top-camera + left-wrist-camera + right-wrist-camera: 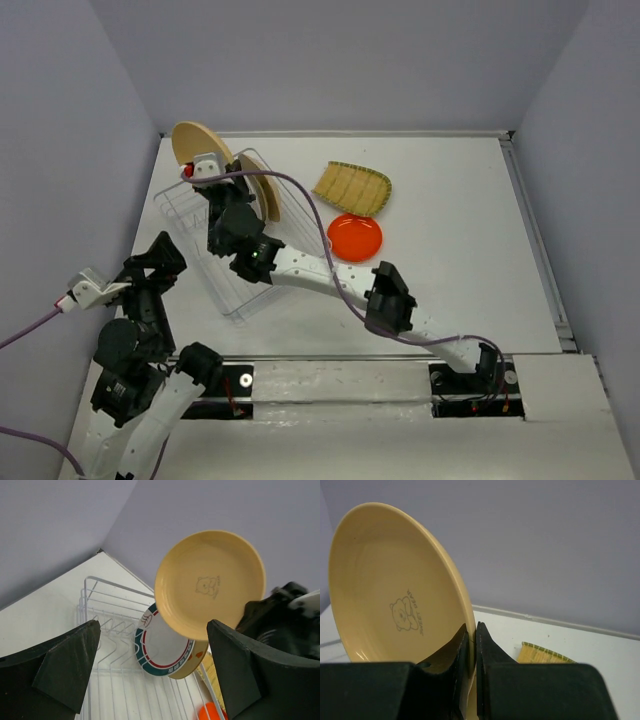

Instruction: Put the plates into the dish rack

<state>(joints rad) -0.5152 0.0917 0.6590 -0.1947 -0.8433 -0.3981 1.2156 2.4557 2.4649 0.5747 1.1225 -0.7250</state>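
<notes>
Above the far end of the rack (240, 300), the right hand (471, 635) is pinched tight on the rim of the tan plate (195, 143); the plate is carried on edge, clear of the wires, which I judge suits sliding it down between two dividers. Being round, it has no long axis; its hollow face, with a small bear print, turns left, roughly parallel to the striped plate (160, 647) already standing in the rack. The left hand (155, 650) stands wide and empty, drawn back at the near left, probably to leave room. An orange plate (355, 237) and a fan-shaped dish (352, 187) lie flat on the surface (450, 250) to the right, not yet loaded.
</notes>
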